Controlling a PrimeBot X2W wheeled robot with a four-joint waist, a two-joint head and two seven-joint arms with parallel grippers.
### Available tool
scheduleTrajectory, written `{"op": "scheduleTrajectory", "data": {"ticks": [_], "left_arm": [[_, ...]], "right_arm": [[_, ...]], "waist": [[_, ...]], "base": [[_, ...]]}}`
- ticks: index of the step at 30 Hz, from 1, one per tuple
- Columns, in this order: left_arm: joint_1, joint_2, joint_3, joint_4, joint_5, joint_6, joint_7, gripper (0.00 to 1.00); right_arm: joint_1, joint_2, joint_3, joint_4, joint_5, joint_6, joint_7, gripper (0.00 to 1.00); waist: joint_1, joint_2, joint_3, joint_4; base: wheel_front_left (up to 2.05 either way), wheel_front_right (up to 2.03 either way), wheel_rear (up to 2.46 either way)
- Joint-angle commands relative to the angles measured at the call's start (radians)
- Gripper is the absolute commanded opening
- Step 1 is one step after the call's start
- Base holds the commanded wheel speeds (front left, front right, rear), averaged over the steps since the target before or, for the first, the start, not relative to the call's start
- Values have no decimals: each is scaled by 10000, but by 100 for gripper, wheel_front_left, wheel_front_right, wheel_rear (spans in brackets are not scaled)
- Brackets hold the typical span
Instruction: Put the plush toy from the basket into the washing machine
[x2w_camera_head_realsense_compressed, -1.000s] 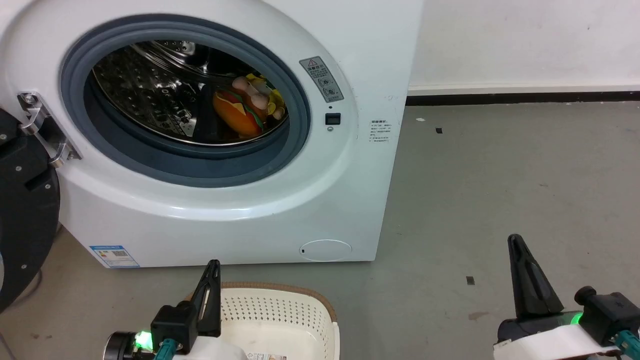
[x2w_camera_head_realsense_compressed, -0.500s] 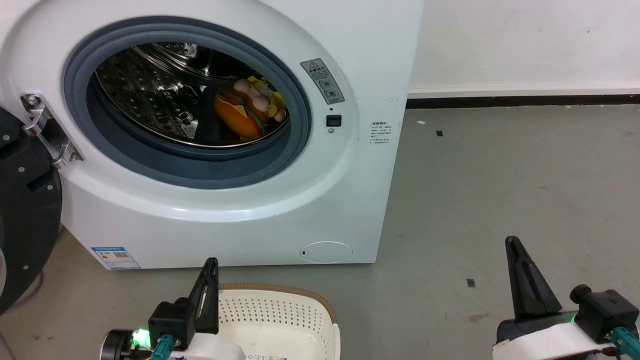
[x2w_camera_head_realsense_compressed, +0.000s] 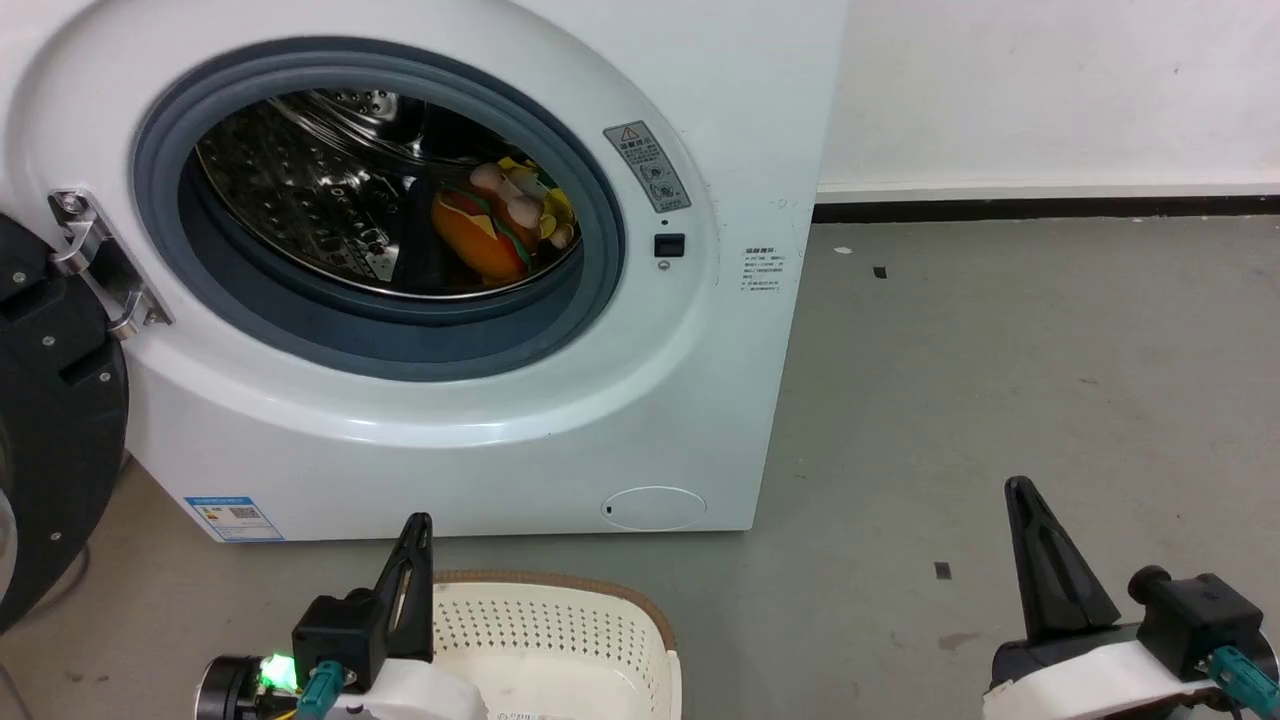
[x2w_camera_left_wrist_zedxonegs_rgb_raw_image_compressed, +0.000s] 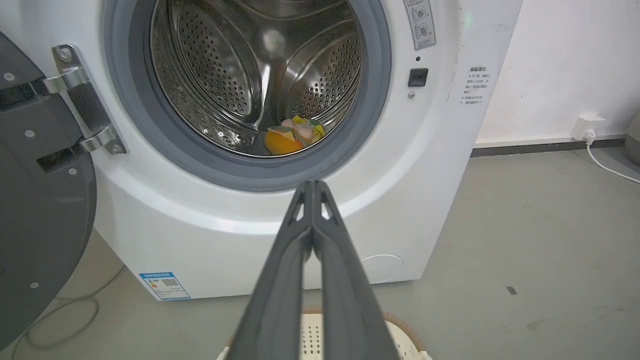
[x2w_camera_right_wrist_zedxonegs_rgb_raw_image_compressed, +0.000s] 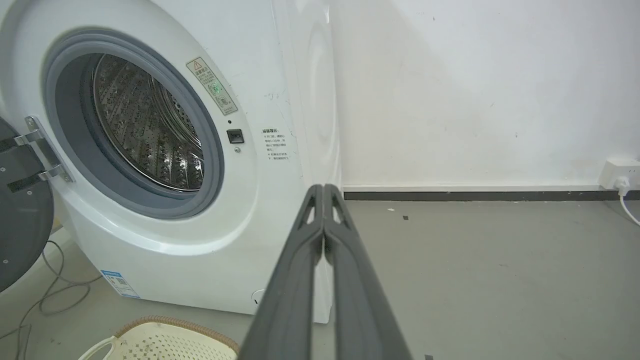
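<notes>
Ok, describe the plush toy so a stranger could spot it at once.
Find the big white washing machine, door open. Inside its shiny steel drum, low on the right, lies the plush toy. It is the only soft, colourful thing there: orange, pink and yellow.

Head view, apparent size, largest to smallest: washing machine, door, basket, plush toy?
1. washing machine, by far the largest.
2. door and basket: both are cut off by the frame and their visible parts look about alike, so they are not ranked.
3. plush toy, smallest, though it lies farthest from the camera.
</notes>
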Motion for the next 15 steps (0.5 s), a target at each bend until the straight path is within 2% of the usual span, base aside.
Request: {"op": "scheduleTrajectory", "data": {"ticks": [1, 15], "left_arm": [[-60, -18, 62, -86, 66, -44, 32, 0], [-77, -81, 249, -237, 167, -159, 318, 0]], "right_arm": [[-108, -1, -3, 26, -62, 3, 35, 0], [-145, -1, -24, 39, -349, 4, 323, 0]], "waist": [[0, -1, -5, 2], [0, -1, -74, 25]], "base": [[0, 0, 0], [0, 0, 0]]}}
